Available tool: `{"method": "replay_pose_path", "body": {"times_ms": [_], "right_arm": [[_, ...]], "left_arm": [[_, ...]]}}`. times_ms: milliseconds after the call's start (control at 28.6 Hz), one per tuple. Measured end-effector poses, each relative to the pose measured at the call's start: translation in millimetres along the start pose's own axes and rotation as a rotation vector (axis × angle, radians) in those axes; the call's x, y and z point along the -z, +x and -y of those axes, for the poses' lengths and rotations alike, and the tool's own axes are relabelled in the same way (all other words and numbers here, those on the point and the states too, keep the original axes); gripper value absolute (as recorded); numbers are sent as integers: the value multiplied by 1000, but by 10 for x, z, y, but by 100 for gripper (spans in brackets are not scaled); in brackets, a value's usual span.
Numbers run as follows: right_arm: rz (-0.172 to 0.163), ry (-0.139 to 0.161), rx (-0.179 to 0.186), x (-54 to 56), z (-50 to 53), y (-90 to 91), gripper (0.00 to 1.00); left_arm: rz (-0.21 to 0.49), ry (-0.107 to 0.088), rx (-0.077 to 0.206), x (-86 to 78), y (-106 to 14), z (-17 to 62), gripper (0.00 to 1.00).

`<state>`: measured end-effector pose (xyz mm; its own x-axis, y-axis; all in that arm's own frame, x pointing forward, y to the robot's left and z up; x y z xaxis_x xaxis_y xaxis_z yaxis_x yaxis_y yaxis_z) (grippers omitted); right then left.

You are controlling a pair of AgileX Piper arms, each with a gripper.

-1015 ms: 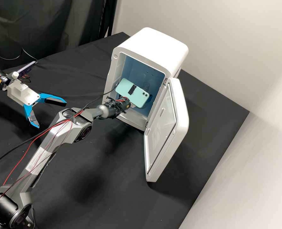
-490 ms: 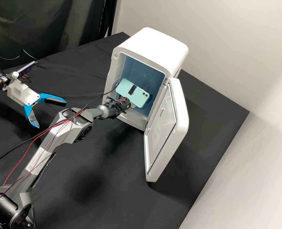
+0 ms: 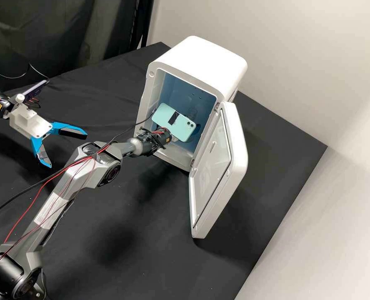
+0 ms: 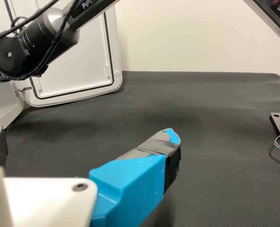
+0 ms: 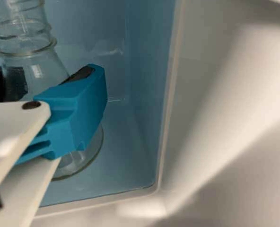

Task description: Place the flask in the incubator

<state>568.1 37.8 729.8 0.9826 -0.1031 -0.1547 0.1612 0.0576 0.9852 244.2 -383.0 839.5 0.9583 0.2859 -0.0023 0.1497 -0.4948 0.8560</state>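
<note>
The flask (image 5: 29,66) is inside the incubator (image 3: 201,62), mid-frame in the high view, with the right gripper (image 5: 40,90) closed on it. Nothing has moved in the last second, so release seems next. The left gripper (image 3: 66,148), at far left, gapes empty.

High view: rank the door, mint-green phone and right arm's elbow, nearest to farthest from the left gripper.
From the left gripper:
1. Right arm's elbow, just beside it.
2. Mint-green phone, at the incubator mouth.
3. Door, open on the far side.

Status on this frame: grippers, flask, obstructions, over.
Left gripper open, above bench. Right gripper shut on flask, inside incubator. Door open, nothing in the way.
</note>
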Motion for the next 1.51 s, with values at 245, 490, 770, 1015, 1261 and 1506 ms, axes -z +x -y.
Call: {"method": "replay_pose_path", "body": {"times_ms": [245, 490, 770, 1015, 1261, 1506], "right_arm": [[-1, -2, 0, 1, 0, 0, 100], [9, -1, 2, -8, 2, 0, 100], [21, -26, 52, -39, 70, 7, 100], [15, -10, 62, -56, 90, 12, 100], [25, 13, 79, -106, 135, -1, 100], [40, 52, 79, -200, 94, 0, 100]], "left_arm": [[0, 0, 0, 0, 0, 0, 100], [0, 0, 0, 0, 0, 0, 100], [0, 0, 0, 0, 0, 0, 100], [0, 0, 0, 0, 0, 0, 100], [0, 0, 0, 0, 0, 0, 100], [0, 0, 0, 0, 0, 0, 100]]}}
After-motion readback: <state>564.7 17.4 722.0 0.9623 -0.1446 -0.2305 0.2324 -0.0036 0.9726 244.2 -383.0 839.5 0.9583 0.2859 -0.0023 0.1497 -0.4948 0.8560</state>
